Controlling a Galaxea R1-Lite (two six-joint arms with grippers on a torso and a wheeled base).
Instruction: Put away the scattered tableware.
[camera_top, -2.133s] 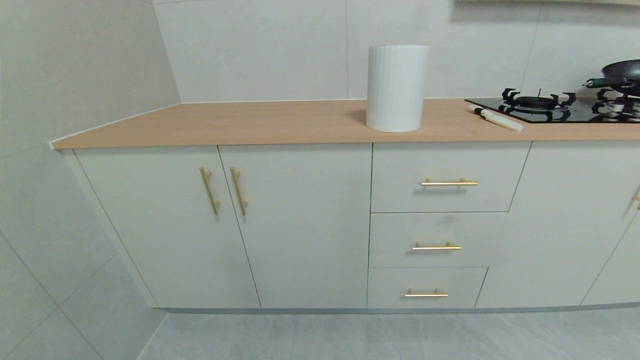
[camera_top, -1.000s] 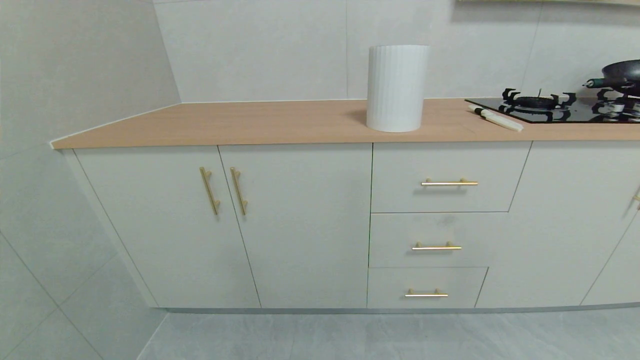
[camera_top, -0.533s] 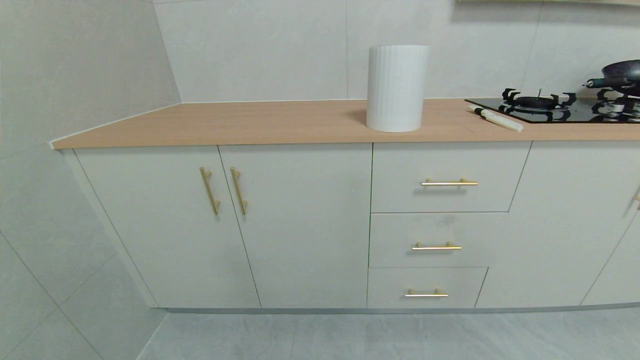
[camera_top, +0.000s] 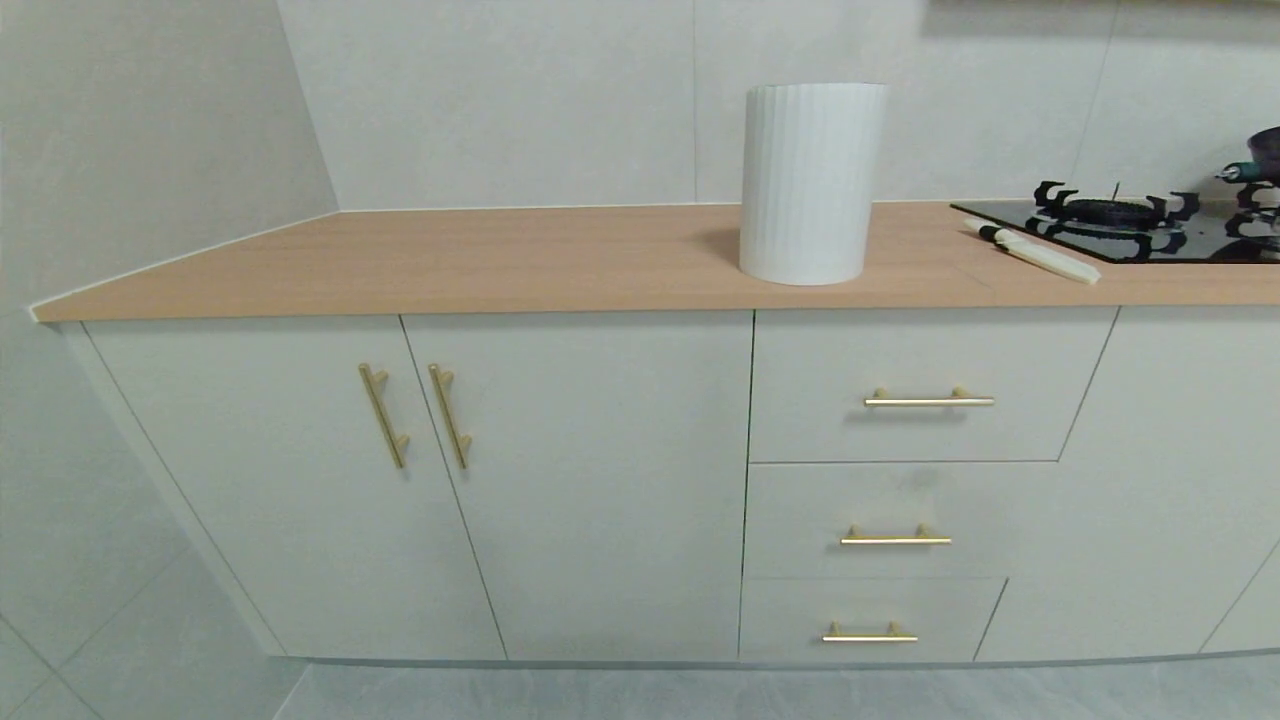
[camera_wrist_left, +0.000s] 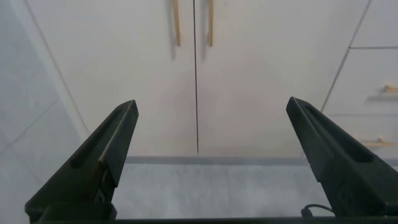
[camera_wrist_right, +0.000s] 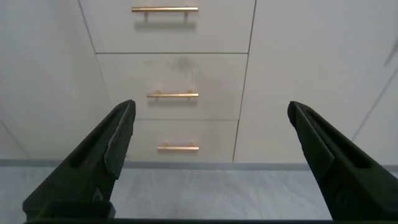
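Left hand (camera_wrist_left: 211, 106), right hand (camera_wrist_right: 210, 106) spread wide, empty, low, grasp-ready; slim cream-handled knife (camera_top: 1035, 258) on wooden table (camera_top: 500, 260) above right hand.

left gripper (camera_wrist_left: 211, 106): jaws wide apart, held low | right gripper (camera_wrist_right: 211, 107): jaws wide apart, held low

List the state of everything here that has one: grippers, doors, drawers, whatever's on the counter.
Left gripper: open, empty.
Right gripper: open, empty.
Doors: both shut.
Drawers: all three shut.
Canister: upright on the counter; contents hidden.
Utensil: lying flat on the counter by the hob.
Hob: no flame seen.
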